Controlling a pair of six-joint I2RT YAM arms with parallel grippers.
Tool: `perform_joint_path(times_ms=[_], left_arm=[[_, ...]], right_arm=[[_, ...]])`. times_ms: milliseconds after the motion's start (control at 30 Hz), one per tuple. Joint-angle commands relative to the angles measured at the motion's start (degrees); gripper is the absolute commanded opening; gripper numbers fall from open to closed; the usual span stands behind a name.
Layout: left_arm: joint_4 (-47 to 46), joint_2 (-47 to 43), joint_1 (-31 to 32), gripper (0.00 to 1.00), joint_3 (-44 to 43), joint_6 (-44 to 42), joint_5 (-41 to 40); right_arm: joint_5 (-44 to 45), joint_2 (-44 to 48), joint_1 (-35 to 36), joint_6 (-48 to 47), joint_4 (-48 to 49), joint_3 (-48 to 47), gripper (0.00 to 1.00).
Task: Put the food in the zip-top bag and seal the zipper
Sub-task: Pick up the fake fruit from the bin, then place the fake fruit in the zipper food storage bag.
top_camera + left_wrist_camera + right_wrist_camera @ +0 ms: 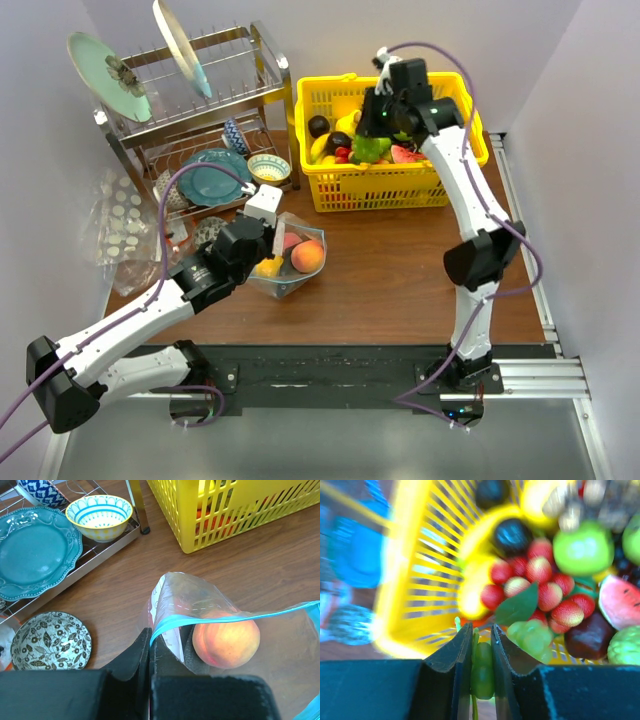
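Note:
The clear zip-top bag [290,262] lies on the table left of centre, mouth held up. My left gripper [150,640] is shut on the bag's teal-blue zipper strip [210,617] at its left end. Inside the bag are an orange-pink peach [226,637], also in the top view [308,256], and a yellow piece [268,266]. My right gripper [481,640] is shut on a green bunch of toy grapes [482,670], held above the near-left part of the yellow basket [380,185]. More green grapes [534,637] hang beside the right finger.
The basket holds several toy fruits: red lychees [540,582], a green apple [582,547], a dark plum [512,535], watermelon [620,600], a banana [470,582]. A dish rack [200,120] with plates and bowls stands back left. A patterned bowl [50,640] lies near the bag.

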State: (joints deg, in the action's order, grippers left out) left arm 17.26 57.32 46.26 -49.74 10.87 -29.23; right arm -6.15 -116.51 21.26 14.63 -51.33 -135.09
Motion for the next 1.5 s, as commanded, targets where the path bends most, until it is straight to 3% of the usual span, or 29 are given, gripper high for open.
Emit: perform_joint_path(times_ms=[0, 267, 467, 767, 1033, 1467], left_arm=[[-1.6, -0.2, -0.2, 0.0, 0.0, -0.7, -1.1], [-1.8, 0.5, -0.2, 0.0, -0.4, -0.6, -1.0], [-0.9, 1.9, -0.2, 0.0, -2.4, 0.6, 0.7], [6.8, 6.8, -0.2, 0.0, -10.7, 5.9, 4.2], [14.6, 12.4, -0.2, 0.0, -20.1, 10.9, 7.4], [18.9, 15.6, -0.3, 0.0, -29.8, 14.7, 15.3]], right_arm=[[-6.2, 6.0, 0.0, 3.2, 4.1, 0.0, 0.16], [-17.7, 14.8, 0.1, 8.1, 8.7, 6.5, 0.16], [-25.6, 23.5, 3.3, 12.9, 16.9, 23.3, 0.16], [-30.4, 35.5, 9.8, 21.5, 30.2, 39.0, 0.15], [-30.5, 43.6, 12.6, 29.2, 45.9, 55.1, 0.14], [-21.2, 49.0, 15.4, 34.9, 66.4, 73.5, 0.1]])
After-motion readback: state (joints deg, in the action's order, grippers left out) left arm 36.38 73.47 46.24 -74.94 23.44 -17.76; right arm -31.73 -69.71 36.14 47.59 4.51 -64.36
